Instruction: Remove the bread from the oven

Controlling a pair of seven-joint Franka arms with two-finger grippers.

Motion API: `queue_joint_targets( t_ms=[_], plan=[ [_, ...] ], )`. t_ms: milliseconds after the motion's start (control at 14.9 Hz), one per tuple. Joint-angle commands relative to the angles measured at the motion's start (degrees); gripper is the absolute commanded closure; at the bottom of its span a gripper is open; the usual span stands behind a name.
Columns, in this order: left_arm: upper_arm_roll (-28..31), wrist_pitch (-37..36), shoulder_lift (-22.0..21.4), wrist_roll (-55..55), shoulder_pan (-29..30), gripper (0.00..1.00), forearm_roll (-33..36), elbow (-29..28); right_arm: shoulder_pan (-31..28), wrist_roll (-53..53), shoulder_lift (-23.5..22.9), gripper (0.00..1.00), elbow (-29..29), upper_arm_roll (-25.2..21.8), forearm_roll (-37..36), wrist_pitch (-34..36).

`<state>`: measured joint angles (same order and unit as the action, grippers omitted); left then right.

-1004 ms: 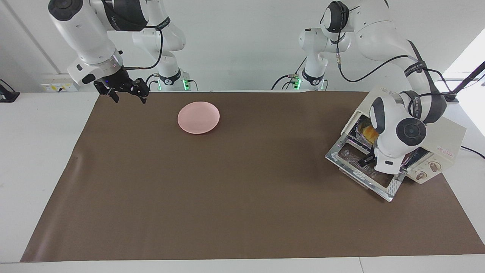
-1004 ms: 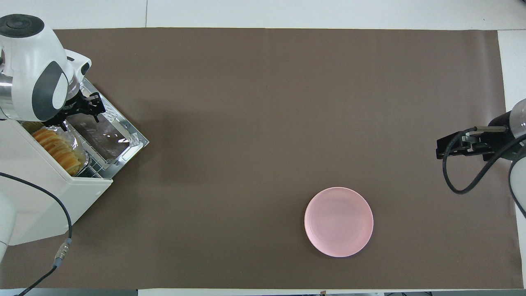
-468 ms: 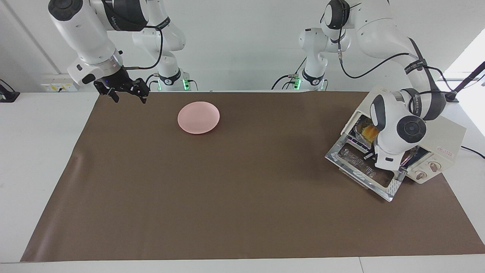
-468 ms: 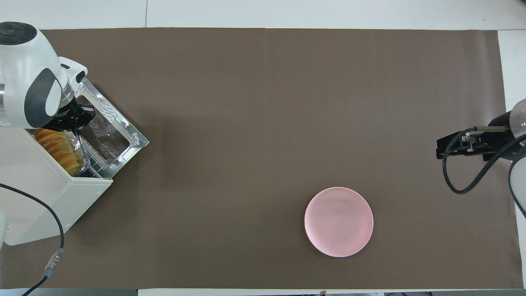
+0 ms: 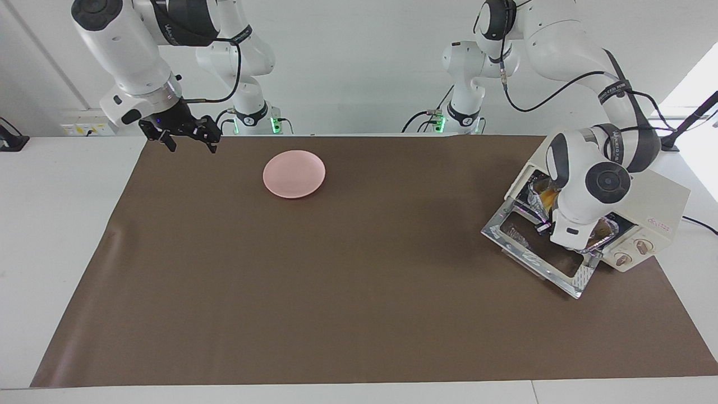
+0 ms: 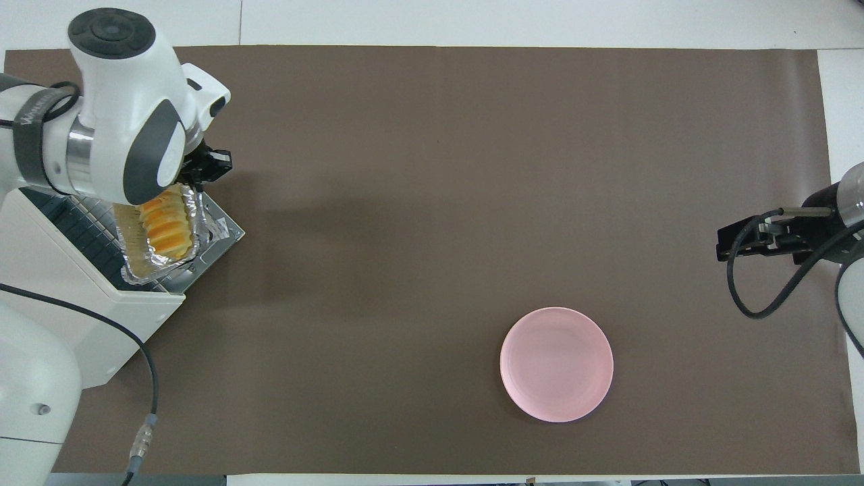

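Change: foil tray [image 6: 158, 237] with the bread [image 6: 164, 223], a second ago deep in the oven [image 6: 81, 310], now rides out over the open glass door [image 5: 538, 247], so extraction looks under way.
Left gripper [image 6: 204, 167]: pinched on the tray's rim, at the oven's 1 o'clock in the overhead view.
Right gripper [image 5: 182, 133]: waiting with fingers apart, at the pink plate's [image 5: 294, 173] 10 o'clock, facing view.
Hidden: the wrist covers the contact (grip judged, not seen).
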<state>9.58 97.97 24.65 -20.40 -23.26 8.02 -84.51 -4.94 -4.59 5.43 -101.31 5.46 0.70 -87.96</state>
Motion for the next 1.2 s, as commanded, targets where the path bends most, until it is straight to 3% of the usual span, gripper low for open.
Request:
queue_joint_targets(
  t_ms=[0,134,401,535,669,736,803,1137],
  plan=[
    [1.0,-1.3,2.2,0.4,-6.1,1.00,-2.9,3.8,-0.7,1.2,0.2,0.00,0.4,0.4,-0.7,0.8],
    [1.0,-1.7,1.8,-1.6,-11.7,1.00,-3.0,3.5,-0.7,1.3,0.2,0.00,0.4,0.4,-0.7,0.9],
    [0.9,2.4,2.4,-8.0,-17.1,1.00,-9.8,2.1,-0.7,1.2,0.2,0.00,0.4,0.4,-0.7,0.9],
    [1.0,5.9,5.7,-12.0,-20.7,1.00,-9.9,2.0,-0.7,1.3,0.2,0.00,0.4,0.4,-0.7,0.8],
    [0.9,6.4,6.1,-12.5,-21.3,1.00,-9.8,1.6,-0.7,1.2,0.2,0.00,0.4,0.4,-0.7,0.8],
    [0.9,6.7,6.2,-12.1,-21.0,0.46,-9.8,1.5,-0.7,1.2,0.2,0.00,0.4,0.4,-0.7,0.8],
    [0.9,7.1,6.2,-12.0,-20.9,0.00,-9.7,1.2,-0.7,1.2,0.2,0.00,0.4,0.4,-0.7,0.9],
    [1.8,4.5,5.5,-12.0,-20.0,0.00,-9.7,2.6,-0.7,1.2,0.2,0.00,0.4,0.4,-0.7,0.8]
  ],
)
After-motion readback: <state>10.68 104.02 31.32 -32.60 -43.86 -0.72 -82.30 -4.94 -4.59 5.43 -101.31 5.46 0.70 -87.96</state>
